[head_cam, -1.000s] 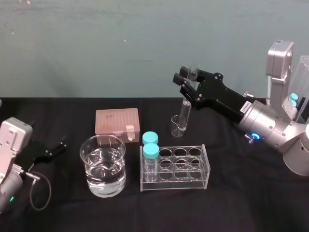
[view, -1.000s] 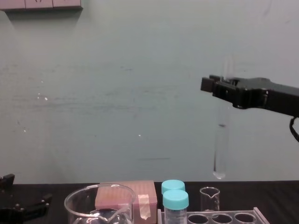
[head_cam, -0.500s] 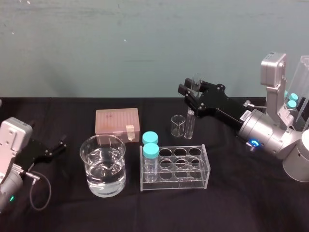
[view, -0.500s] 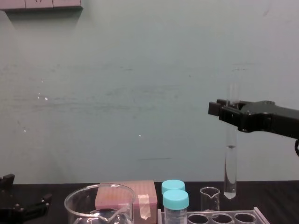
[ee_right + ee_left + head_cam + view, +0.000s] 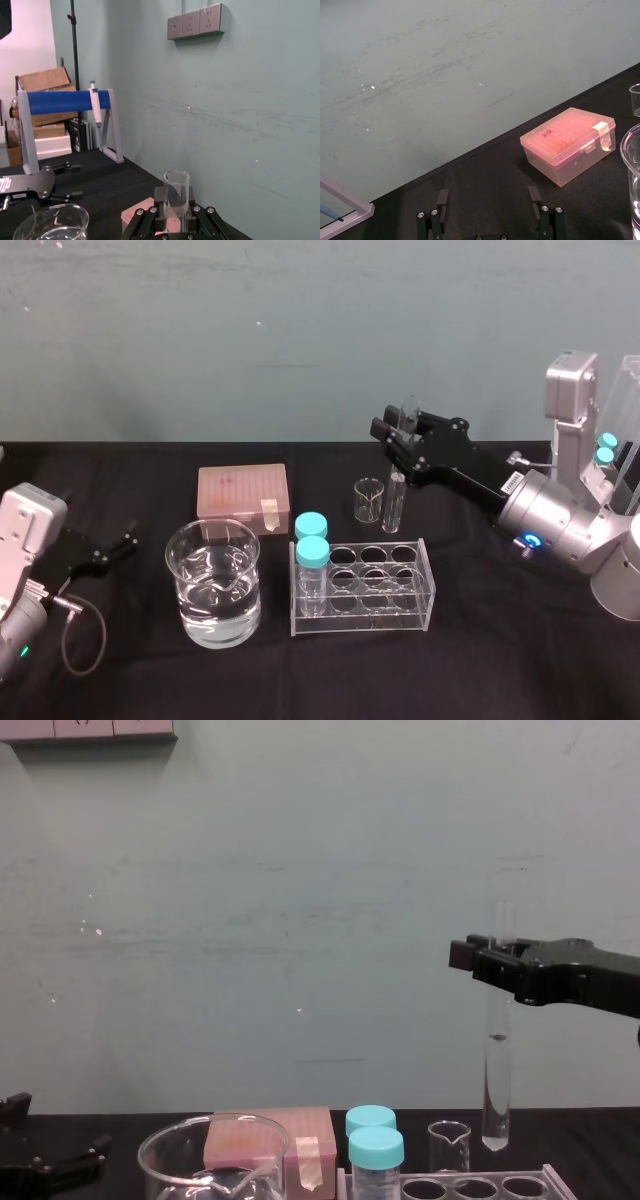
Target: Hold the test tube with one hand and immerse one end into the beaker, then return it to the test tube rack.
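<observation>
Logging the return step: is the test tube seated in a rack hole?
No: the chest view shows the test tube hanging in the right gripper, its rounded end above the test tube rack.

Right jaws: black, long, flat-fingered, with small silver screws at the knuckles and a white label on my black housing.
Right wrist: my silver cylinder with a glowing blue ring; grey boxy camera on top.
Left jaws: black, silver screw heads showing.
Left wrist: pale grey block, green light, thin black cable in a loop.
</observation>
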### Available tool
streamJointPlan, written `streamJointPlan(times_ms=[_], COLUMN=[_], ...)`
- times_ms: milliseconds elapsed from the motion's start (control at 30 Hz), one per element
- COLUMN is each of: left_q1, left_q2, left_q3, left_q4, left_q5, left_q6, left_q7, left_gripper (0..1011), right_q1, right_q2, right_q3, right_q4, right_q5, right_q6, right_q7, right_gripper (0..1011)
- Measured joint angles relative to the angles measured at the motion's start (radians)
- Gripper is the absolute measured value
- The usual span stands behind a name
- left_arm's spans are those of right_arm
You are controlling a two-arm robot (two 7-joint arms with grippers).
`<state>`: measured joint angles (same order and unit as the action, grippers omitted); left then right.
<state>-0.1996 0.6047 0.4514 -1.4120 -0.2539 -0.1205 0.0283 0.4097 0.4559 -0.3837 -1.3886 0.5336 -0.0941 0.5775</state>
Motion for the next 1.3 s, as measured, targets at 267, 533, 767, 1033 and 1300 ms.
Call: streamJointPlan(times_ms=[267, 533, 767, 1033, 1300], left_q1=[0.000, 0.000, 0.000, 0.000, 0.000], left_q2=[0.000, 0.000, 0.000, 0.000, 0.000], left_q3=[0.000, 0.000, 0.000, 0.000, 0.000], left_q4=[0.000, 0.000, 0.000, 0.000, 0.000], left_q5=[0.000, 0.000, 0.000, 0.000, 0.000], left_q6=[0.000, 0.000, 0.000, 0.000, 0.000], left_q7=[0.000, 0.000, 0.000, 0.000, 0.000], left_gripper=[1000, 1000, 1000, 1000, 1000], right_q1=[-0.022, -0.043, -0.053, -0.062, -0.067], right_q2=[0.013, 0.027, 0.034, 0.039, 0.042], right_q3=[0.011, 0.019, 0.022, 0.022, 0.022], right_q4=[-0.031, -0.051, -0.058, -0.060, -0.050], right_q5=[0.020, 0.038, 0.045, 0.049, 0.052], right_q6=[0.017, 0.030, 0.035, 0.042, 0.050], right_q7=[0.005, 0.004, -0.001, -0.007, -0.011], right_gripper=[241, 241, 241, 241, 241])
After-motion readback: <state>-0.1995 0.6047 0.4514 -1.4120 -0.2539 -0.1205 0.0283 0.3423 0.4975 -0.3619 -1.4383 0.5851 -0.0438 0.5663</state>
